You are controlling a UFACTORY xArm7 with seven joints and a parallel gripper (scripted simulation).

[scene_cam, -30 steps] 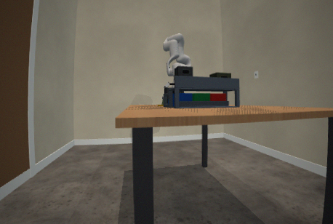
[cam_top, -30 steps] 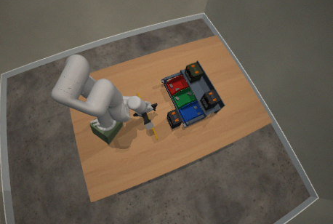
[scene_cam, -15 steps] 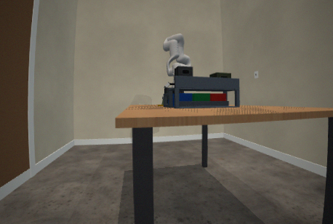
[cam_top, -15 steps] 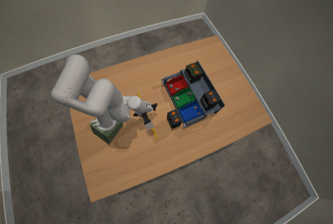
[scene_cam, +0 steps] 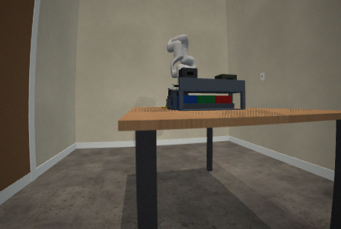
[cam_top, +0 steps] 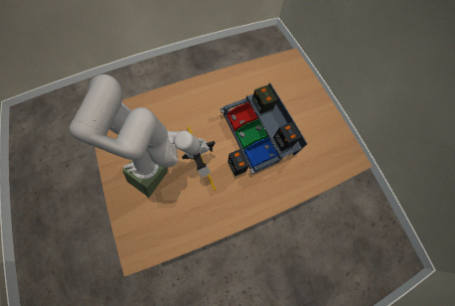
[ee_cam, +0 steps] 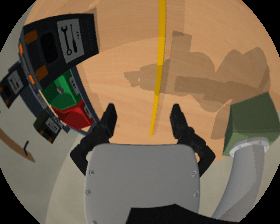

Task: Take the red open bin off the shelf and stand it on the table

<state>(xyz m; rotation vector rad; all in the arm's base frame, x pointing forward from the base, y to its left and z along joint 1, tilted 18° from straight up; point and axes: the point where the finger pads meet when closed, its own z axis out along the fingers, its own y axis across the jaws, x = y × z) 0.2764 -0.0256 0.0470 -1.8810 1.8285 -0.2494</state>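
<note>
The red open bin (cam_top: 240, 114) (scene_cam: 223, 99) (ee_cam: 76, 117) sits at the far end of the lower level of the dark grey shelf (cam_top: 272, 119) (scene_cam: 212, 84), next to a green bin (cam_top: 253, 133) (scene_cam: 205, 99) (ee_cam: 58, 90) and a blue bin (cam_top: 261, 153) (scene_cam: 190, 99). Small grey parts lie in the bins. My gripper (cam_top: 203, 163) (ee_cam: 143, 110) is open and empty. It hangs over the wooden table (cam_top: 164, 223) (scene_cam: 223, 120), well short of the shelf, with its fingers on either side of a yellow line (cam_top: 213, 185) (ee_cam: 157, 56). The shelf hides the gripper in the exterior view.
Three dark boxes with orange marks stand by the shelf: one at its near corner (cam_top: 237, 161) (ee_cam: 60, 38), two on top (cam_top: 288, 135). The arm's green base (cam_top: 144, 179) (ee_cam: 251, 119) stands on the table behind the gripper.
</note>
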